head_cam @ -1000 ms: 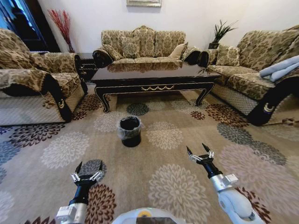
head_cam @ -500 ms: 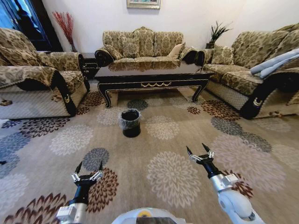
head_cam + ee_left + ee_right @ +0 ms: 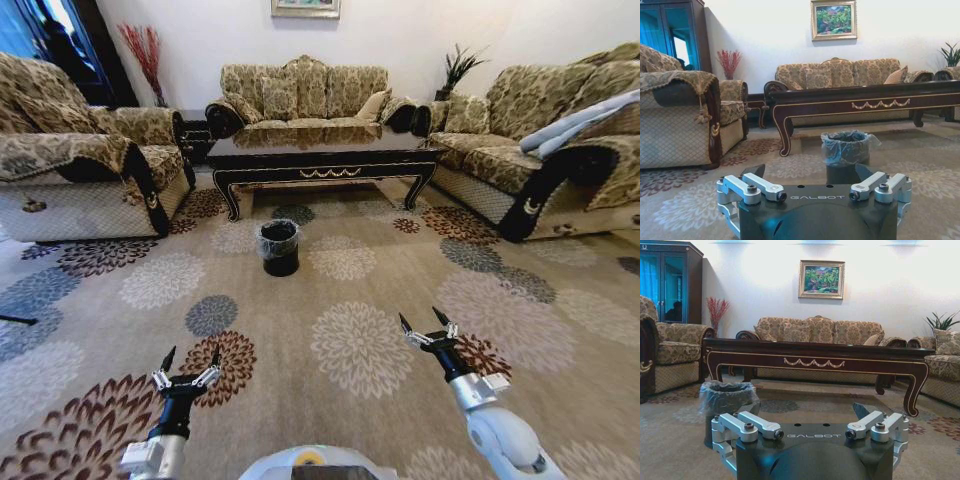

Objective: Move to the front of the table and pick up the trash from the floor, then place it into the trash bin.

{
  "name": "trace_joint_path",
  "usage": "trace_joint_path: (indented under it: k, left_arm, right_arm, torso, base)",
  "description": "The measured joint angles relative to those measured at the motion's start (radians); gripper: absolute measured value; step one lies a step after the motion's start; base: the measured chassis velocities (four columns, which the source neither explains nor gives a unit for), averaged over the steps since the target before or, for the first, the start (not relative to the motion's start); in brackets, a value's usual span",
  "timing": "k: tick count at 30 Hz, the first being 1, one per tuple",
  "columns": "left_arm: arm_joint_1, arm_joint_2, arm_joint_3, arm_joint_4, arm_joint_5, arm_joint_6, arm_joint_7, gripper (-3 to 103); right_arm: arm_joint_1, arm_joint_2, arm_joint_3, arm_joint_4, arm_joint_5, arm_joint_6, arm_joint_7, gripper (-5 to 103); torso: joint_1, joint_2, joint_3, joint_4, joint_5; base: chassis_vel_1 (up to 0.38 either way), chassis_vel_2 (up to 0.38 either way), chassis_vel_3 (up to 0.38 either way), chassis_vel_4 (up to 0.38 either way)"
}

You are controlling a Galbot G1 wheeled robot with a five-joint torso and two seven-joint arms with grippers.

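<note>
Both arms just hang low out front: left claw point(image 3: 190, 365) and right claw point(image 3: 424, 325) spread open, gripping nothing, above the floor point(image 3: 360, 290). Bin point(image 3: 279, 247) sits farther off, near the bench point(image 3: 325, 160).

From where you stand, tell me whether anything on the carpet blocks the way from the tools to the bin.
Nothing visible does. Bare patterned floor lies between the open left tool, the open right tool and the bin, which stands in front of the table. No trash can be made out on the floor.
</note>
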Motion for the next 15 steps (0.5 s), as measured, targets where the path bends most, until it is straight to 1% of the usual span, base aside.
trace_joint_path:
  k: [7,15]
  left_arm:
    - [0.000,0.000,0.000,0.000,0.000,0.000,0.000,100]
    - [0.000,0.000,0.000,0.000,0.000,0.000,0.000,100]
  right_arm:
    - [0.000,0.000,0.000,0.000,0.000,0.000,0.000,100]
    - [0.000,0.000,0.000,0.000,0.000,0.000,0.000,100]
  torso:
    - [0.000,0.000,0.000,0.0000,0.0000]
    - [0.000,0.000,0.000,-0.0001,0.0000]
  base:
    - [0.168,-0.163,-0.168,0.171]
    - [0.137,-0.144,-0.142,0.135]
